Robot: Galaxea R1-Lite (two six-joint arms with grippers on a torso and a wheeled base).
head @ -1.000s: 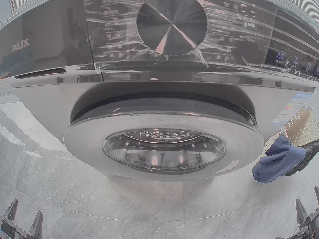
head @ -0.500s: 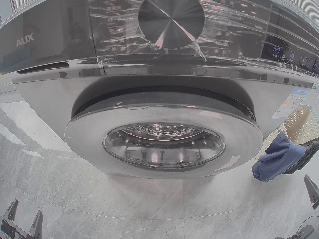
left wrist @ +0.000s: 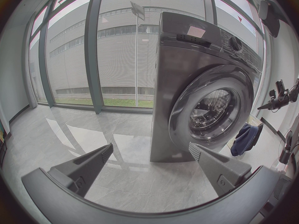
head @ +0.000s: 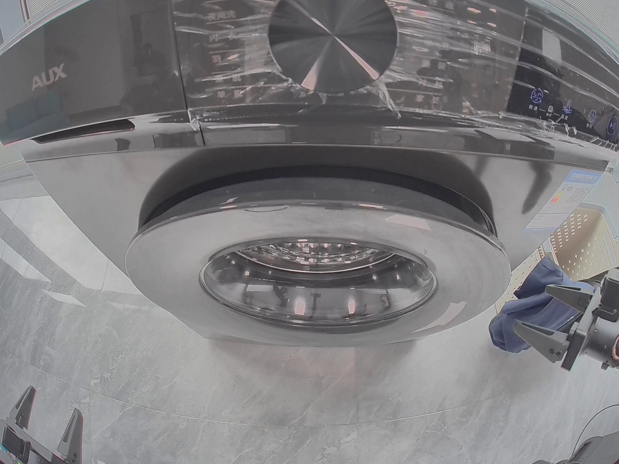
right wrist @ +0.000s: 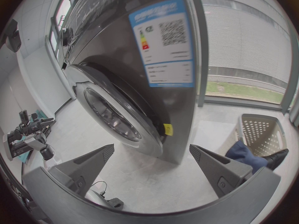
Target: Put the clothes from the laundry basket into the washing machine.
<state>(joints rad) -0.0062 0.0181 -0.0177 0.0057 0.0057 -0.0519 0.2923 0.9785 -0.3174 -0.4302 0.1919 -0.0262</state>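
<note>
Well, you have one blue garment (head: 503,336) to look for, and it hangs over the rim of the one laundry basket (head: 587,246), which stands on the floor just beside the right side of the washing machine (head: 322,162). One dark piece (right wrist: 275,159) lies against the blue one on the same rim; you cannot tell what it is.

Your right gripper (head: 530,307) is up in the air near the basket, and its two fingers (head: 548,343) are spread wide apart with nothing between them. In the head view they stand in front of the blue garment. From the right wrist view you see that the blue garment (right wrist: 241,153) lies farther off and to one side of the right gripper (right wrist: 151,147), not in the gap and not touching.

Your left gripper (head: 53,401) is low at the left, well apart from the basket. Its two fingers (left wrist: 87,168) are also wide apart and hold nothing.

You have one machine, and its one round door (head: 316,278) is closed. Behind the glass the drum shows no clothes that you can make out
</note>
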